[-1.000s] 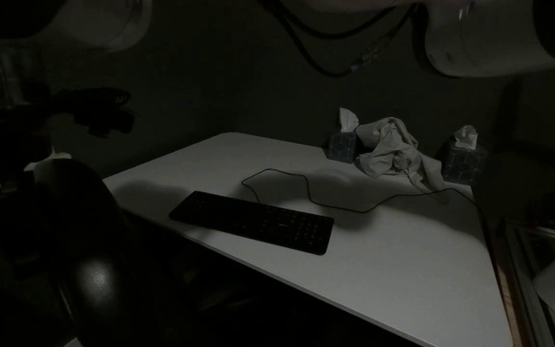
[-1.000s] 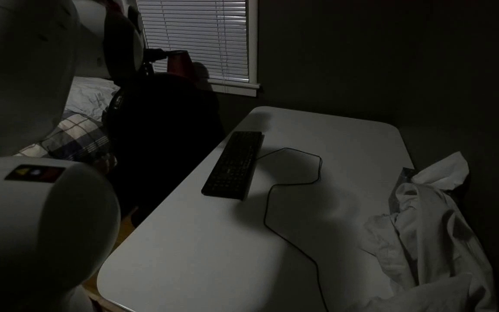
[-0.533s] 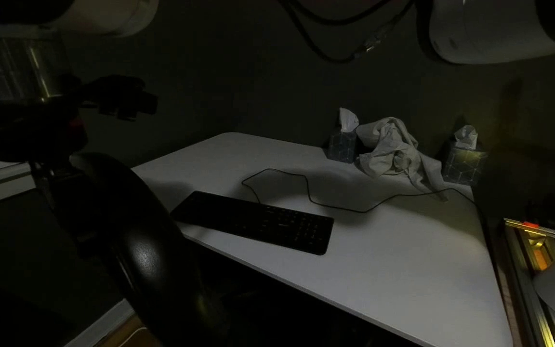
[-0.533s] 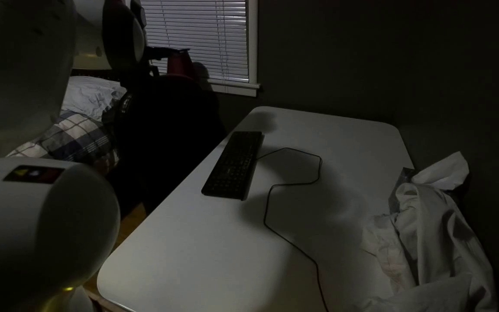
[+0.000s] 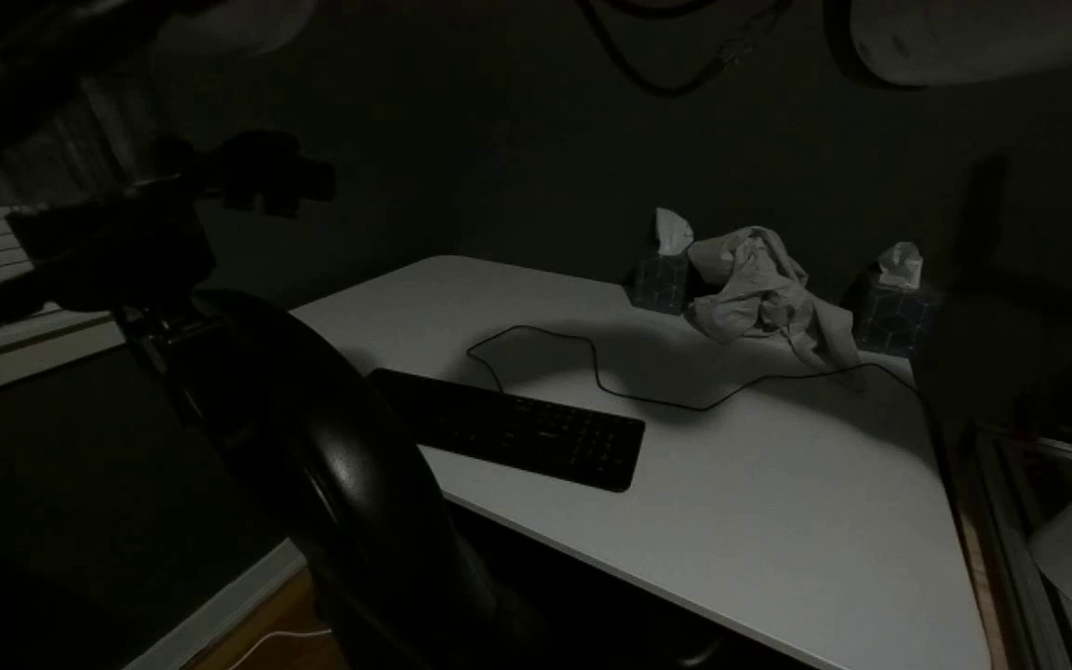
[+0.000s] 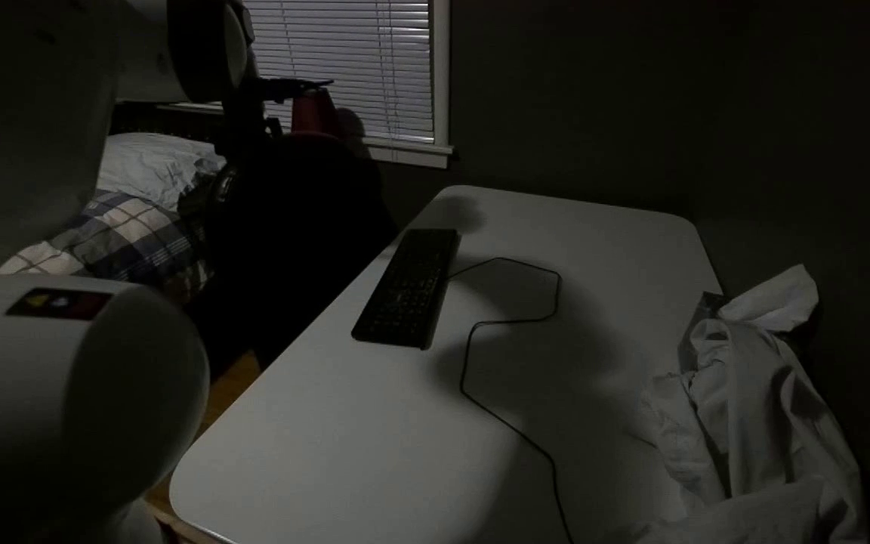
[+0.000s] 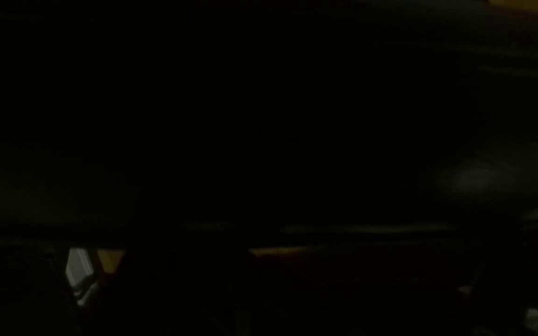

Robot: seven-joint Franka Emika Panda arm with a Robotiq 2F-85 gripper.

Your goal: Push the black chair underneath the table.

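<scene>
Apparently pushing black office chair point(image 5: 368, 479), beside long edge of worktop point(image 5: 778, 530); cannot tell opening or hold of gripper point(image 5: 224, 423); next, needs steady shove under edge

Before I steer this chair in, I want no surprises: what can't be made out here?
Whether the gripper is open, or touches the black chair: darkness hides it in all three views.
The black chair's base: lost in shadow in both exterior views.
The space under the table: hidden by its top and shadow in both exterior views.
Where the cable ends: cut off by the bottom edge in an exterior view.
</scene>
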